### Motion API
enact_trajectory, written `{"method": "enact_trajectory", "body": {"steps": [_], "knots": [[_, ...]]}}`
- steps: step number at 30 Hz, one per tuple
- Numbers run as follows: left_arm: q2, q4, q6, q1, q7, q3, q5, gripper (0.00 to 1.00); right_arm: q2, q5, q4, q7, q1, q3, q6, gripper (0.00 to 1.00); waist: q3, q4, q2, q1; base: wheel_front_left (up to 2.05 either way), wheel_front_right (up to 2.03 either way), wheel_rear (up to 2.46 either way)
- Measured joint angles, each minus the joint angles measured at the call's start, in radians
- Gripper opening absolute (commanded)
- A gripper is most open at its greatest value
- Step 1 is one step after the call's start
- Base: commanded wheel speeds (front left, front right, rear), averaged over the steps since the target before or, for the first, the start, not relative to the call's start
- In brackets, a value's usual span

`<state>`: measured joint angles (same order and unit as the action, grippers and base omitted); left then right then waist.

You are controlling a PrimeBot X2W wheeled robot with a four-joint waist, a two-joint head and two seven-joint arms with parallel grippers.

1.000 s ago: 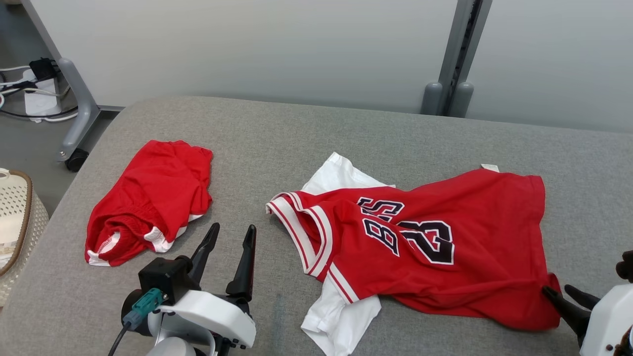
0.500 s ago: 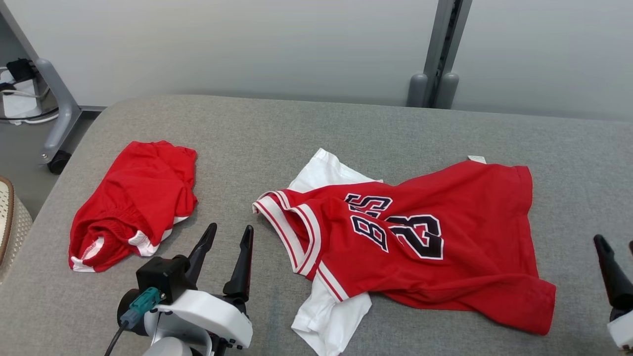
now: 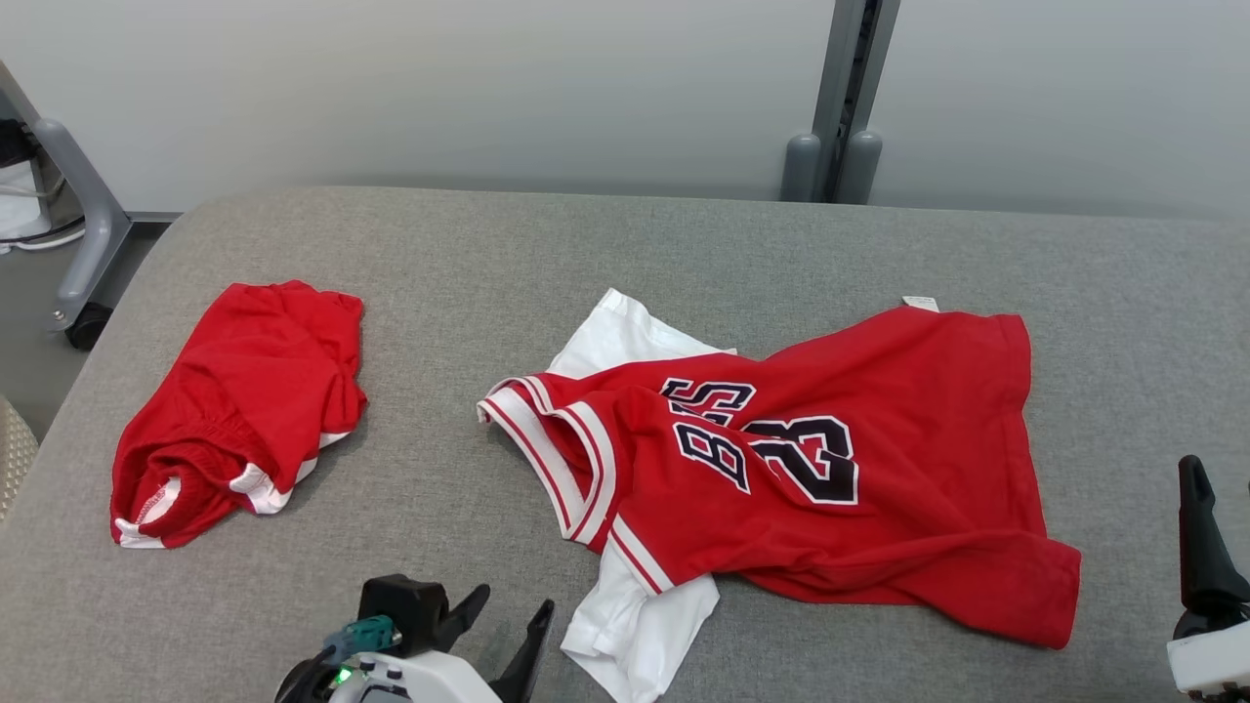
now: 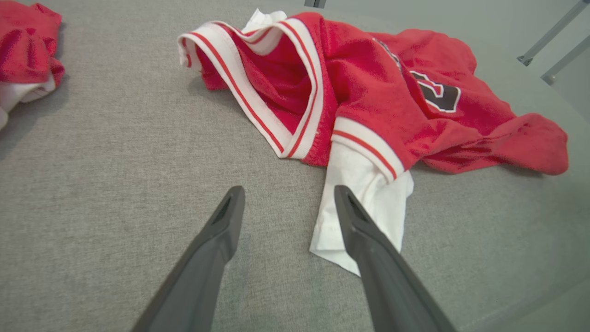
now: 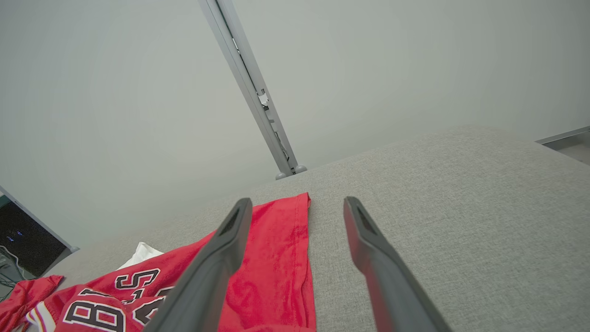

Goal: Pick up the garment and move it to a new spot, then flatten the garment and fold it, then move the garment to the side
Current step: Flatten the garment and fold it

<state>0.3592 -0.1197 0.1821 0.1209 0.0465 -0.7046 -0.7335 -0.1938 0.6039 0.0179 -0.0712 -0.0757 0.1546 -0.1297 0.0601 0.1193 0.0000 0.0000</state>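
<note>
The left gripper [image 4: 288, 191] is pointing along the grey pad [image 4: 115, 161] with its fingers spread apart, gripping nothing. The jersey [image 4: 368, 78] is lying crumpled just ahead of it and to its right, with the white sleeve [image 4: 364, 203] lying just beside one finger. The right gripper [image 5: 297, 203] is also standing wide apart and empty, with the jersey's hem lying ahead and to its left. Red shorts [image 3: 234, 391] are resting well off to the left gripper's left.
</note>
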Motion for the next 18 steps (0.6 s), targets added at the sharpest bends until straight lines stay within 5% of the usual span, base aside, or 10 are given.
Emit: {"method": "enact_trajectory", "body": {"steps": [9,16,18], "knots": [[-0.049,-0.081,-0.025,0.022,0.090,-0.029,-0.057,1.00,0.010,-0.010,0.003,-0.001,0.024,-0.032,0.000,1.00,0.025,-0.024,0.0000,0.0000,0.00,0.00,0.00],[-0.087,-0.156,-0.094,0.048,0.148,-0.056,-0.107,1.00,0.005,-0.014,0.023,-0.002,0.031,-0.041,0.000,1.00,0.039,-0.063,0.0000,0.0000,0.00,0.00,0.00],[-0.088,-0.157,-0.105,0.049,0.145,-0.055,-0.117,0.29,0.005,-0.014,0.027,-0.008,0.034,-0.044,0.000,1.00,0.042,-0.071,0.0000,0.0000,0.00,0.00,0.00]]}}
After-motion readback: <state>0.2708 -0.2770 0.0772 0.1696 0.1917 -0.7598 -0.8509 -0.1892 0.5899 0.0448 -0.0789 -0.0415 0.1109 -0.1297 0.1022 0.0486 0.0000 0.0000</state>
